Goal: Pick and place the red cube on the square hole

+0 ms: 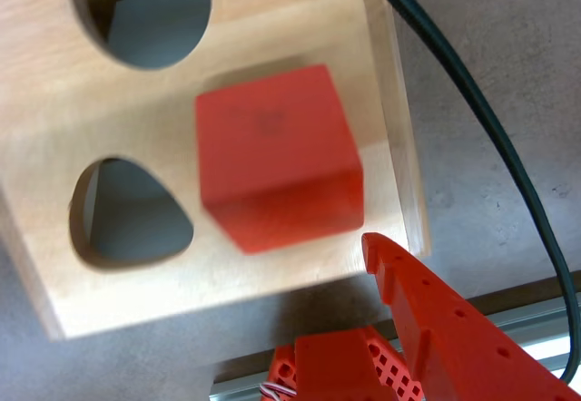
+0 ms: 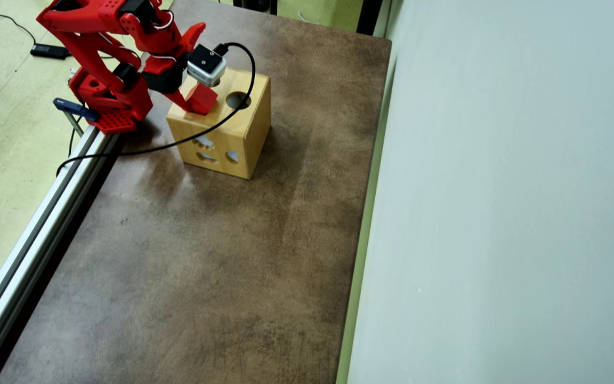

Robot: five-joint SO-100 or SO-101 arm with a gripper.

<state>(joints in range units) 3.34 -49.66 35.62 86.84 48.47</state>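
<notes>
Red plastic gripper (image 1: 368, 265) finger nearest, jaws spread and empty, small matte bright-red cube (image 1: 275, 158) sitting slightly skewed in light wooden box (image 1: 54, 102) top, brown mottled tabletop (image 2: 205, 266), pale green floor (image 2: 3, 133).

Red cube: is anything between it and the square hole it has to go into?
Nothing visible. In the wrist view the red cube sits on the wooden box top, tilted, right where the square hole would be; the hole itself is hidden beneath it. The round cutout and rounded-triangle cutout lie beside it, clear.
</notes>
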